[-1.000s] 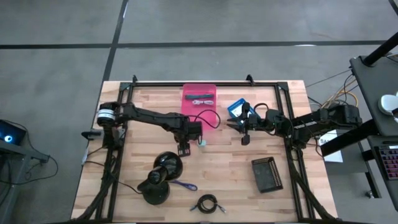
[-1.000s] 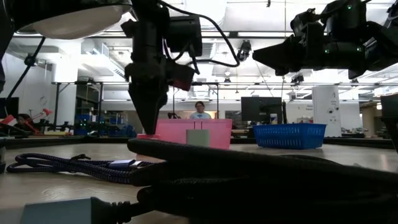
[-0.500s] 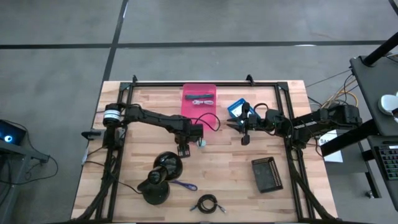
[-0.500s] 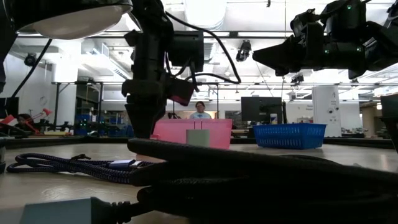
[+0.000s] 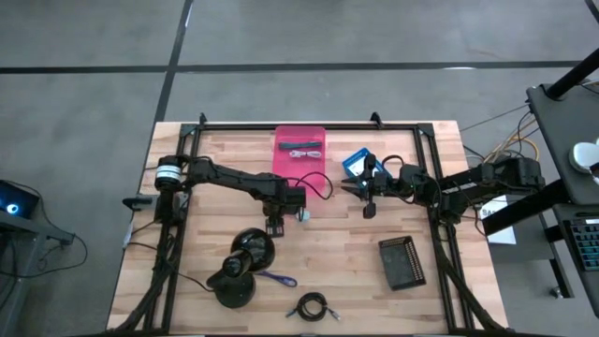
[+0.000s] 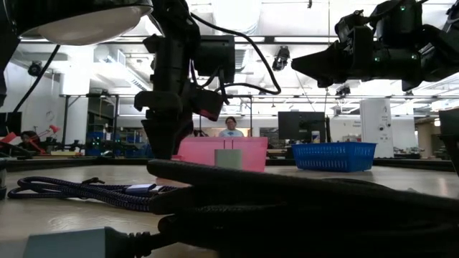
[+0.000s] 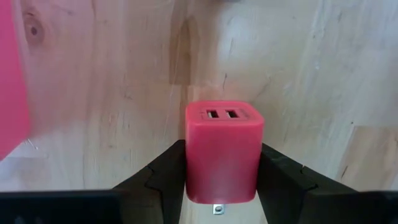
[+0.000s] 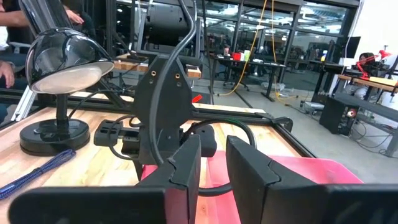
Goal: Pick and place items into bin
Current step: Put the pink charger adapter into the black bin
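My left gripper (image 5: 275, 223) (image 7: 224, 186) points down at the table's middle, near the pink bin's (image 5: 299, 150) front edge, and is shut on the pink cube (image 7: 224, 155), a small block with two slots on one face. The pale teal cube (image 5: 304, 213) (image 6: 229, 158) stands on the table just right of it. My right gripper (image 5: 348, 187) (image 8: 213, 163) hovers to the right of the bin beside a blue basket (image 5: 356, 161), fingers a little apart and holding nothing. The purple cable (image 5: 277, 278) and black coiled cable (image 5: 312, 304) lie near the table's front edge. My left gripper pinches the pink cube between its two fingers (image 7: 163, 177), one on each opposite side wall (image 7: 191, 163). The fingers come from above, pointing down. The slotted face (image 7: 224, 115) stays free. Whether the cube is clear of the table, I cannot tell.
A black desk lamp (image 5: 241, 262) stands in front of my left gripper. A black slotted basket (image 5: 401, 261) lies at front right. The pink bin holds a few small pieces (image 5: 301, 150). In the low view a thick black cable (image 6: 287, 201) fills the foreground and a person (image 6: 230, 127) shows far behind.
My left gripper has come down slightly, keeping its hold on the pink cube. My right arm has kept still.
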Tool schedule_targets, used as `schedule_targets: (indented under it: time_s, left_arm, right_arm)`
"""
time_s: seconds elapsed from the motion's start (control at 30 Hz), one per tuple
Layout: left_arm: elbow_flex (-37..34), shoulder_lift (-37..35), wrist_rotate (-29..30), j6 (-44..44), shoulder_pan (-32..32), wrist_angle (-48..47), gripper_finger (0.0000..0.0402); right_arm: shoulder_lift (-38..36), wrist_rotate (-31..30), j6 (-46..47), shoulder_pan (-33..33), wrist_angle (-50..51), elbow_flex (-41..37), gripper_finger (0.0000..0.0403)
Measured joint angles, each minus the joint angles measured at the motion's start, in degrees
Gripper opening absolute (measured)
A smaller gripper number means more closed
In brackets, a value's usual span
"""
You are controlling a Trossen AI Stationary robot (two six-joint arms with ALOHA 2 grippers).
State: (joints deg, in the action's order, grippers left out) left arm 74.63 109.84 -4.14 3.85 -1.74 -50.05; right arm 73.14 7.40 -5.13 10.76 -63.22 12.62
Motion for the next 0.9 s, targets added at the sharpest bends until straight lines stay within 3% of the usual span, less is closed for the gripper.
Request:
schedule_targets:
  time_s: [0.43,0.73,0.9]
  left_arm:
    - [2.39,-1.34,-2.15,-0.32,-0.02,-5.37,0.0145]
    - [4.87,-5.05,-2.28,-1.35,0.0,-5.86,0.0145]
    - [7.28,-6.23,-2.95,-3.28,0.0,-5.81,0.0144]
  right_arm:
    - [0.0,0.85,-1.3,0.0,-0.04,0.0,0.0074]
    - [0.04,22.01,-14.45,-1.21,-0.4,0.0,0.0089]
    - [0.04,23.42,-23.72,-5.88,-0.96,0.19,0.0084]
